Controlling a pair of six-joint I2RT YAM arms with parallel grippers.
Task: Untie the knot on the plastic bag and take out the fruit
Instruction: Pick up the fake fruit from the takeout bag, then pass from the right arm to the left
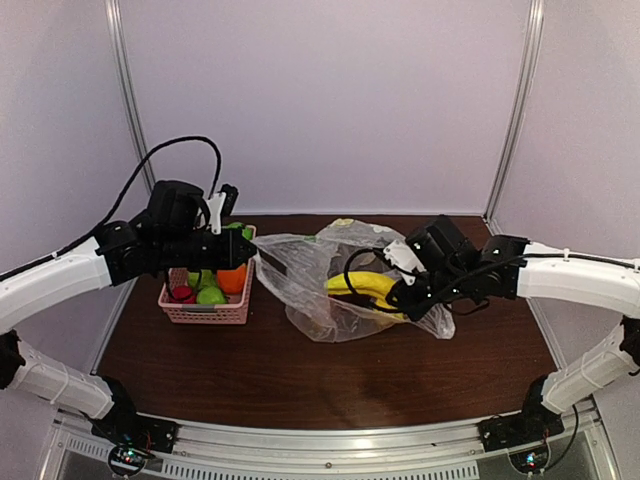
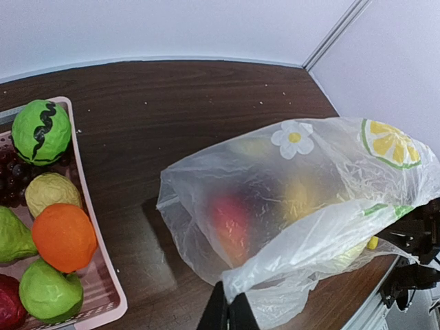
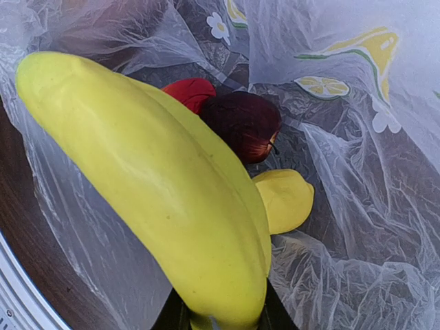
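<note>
The clear plastic bag lies open on the table's middle, and no knot shows in any view. My left gripper is shut on the bag's left edge; in the left wrist view the closed fingers pinch the film. My right gripper is inside the bag's right side, shut on the long yellow banana. In the right wrist view the banana fills the jaws. Behind it in the bag lie a dark red round fruit, a red piece and a yellow lemon.
A pink slotted basket stands left of the bag. It holds an orange, a green ball with dark patches, purple grapes and light green fruits. Walls enclose the table at the back and sides.
</note>
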